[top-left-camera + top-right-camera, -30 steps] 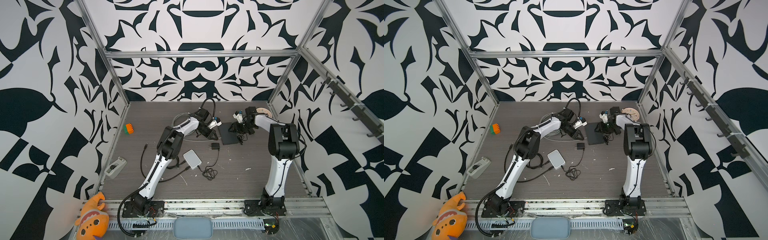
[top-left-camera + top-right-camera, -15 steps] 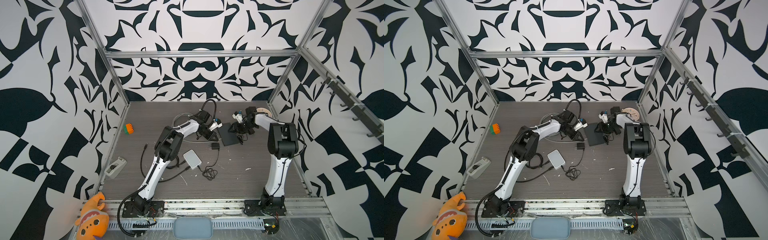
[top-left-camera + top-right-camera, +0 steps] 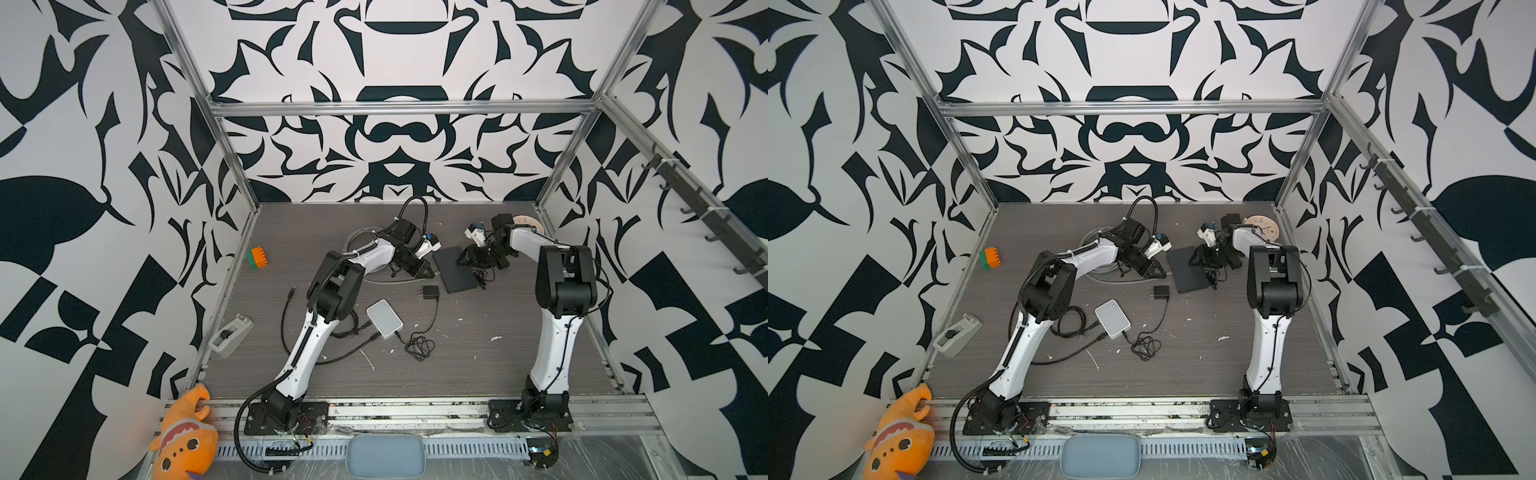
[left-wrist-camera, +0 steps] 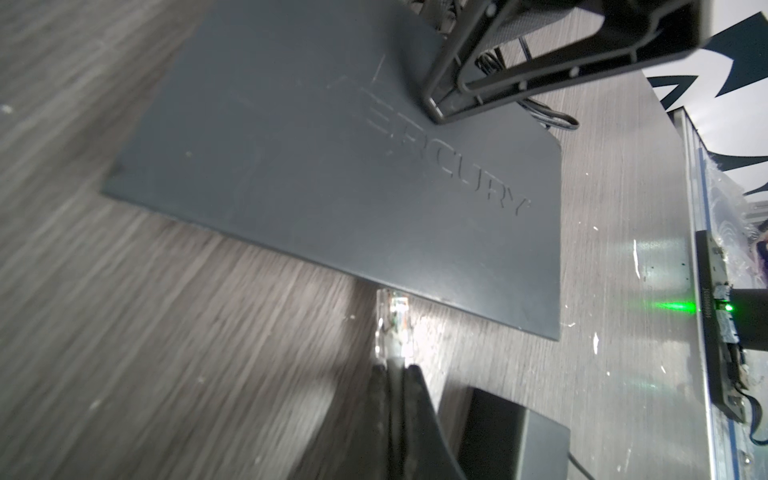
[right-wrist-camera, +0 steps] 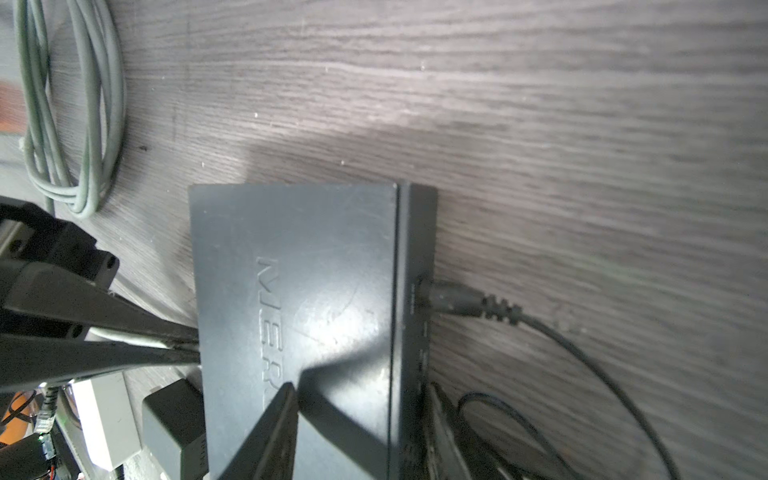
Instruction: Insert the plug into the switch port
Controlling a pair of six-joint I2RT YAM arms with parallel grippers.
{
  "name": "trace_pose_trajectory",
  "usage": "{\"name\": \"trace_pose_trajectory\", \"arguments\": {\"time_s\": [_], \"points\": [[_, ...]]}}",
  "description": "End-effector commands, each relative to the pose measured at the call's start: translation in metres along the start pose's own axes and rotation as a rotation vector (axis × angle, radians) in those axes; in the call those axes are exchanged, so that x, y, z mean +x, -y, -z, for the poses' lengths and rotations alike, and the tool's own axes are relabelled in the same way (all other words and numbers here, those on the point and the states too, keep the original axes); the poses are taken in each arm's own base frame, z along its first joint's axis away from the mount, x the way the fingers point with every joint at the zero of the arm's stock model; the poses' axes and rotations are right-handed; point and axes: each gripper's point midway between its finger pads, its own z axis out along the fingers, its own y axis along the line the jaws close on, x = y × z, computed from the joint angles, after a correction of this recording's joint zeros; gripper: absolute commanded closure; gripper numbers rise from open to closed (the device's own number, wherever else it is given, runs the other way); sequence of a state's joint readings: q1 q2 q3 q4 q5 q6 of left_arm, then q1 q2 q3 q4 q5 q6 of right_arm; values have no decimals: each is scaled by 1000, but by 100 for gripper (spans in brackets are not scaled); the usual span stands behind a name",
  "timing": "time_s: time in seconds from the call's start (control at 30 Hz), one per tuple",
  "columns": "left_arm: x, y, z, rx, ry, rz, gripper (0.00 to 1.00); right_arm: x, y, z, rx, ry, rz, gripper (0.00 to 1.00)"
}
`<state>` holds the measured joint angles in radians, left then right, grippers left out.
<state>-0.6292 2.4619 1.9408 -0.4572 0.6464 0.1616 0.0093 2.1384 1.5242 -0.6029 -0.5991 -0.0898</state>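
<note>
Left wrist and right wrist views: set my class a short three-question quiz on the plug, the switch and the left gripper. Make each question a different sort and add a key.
1. True or false: the left gripper is shut on the grey cable just behind the clear plug.
2. What is plugged into the switch on the side away from the clear plug? A: a black power lead; B: an orange toy block; C: a tape dispenser.
3. Fill in: the word embossed on the switch's top is ____.

Key: 1 true; 2 A; 3 MERCURY.
</note>
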Motion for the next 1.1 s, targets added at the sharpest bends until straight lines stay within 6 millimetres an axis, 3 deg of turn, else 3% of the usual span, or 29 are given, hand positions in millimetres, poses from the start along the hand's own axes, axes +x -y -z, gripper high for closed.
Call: {"name": "trace_pose_trajectory", "arguments": {"time_s": [0.0, 0.2, 0.5, 0.87, 1.07], "points": [[-29, 32, 1, 23, 60, -102, 100, 18, -30, -5, -120, -75, -20, 53], [-39, 32, 3, -15, 109, -114, 100, 24, -31, -8, -148, -106, -6, 54], [-38, 70, 16, 126, 129, -174, 100, 18, -27, -11, -131, -98, -24, 54], [-45, 27, 2, -56, 170, -75, 100, 35, -34, -11, -180, -136, -24, 55], [-49, 25, 0, -52, 201, -61, 100, 47, -39, -16, -224, -160, -58, 56]]}}
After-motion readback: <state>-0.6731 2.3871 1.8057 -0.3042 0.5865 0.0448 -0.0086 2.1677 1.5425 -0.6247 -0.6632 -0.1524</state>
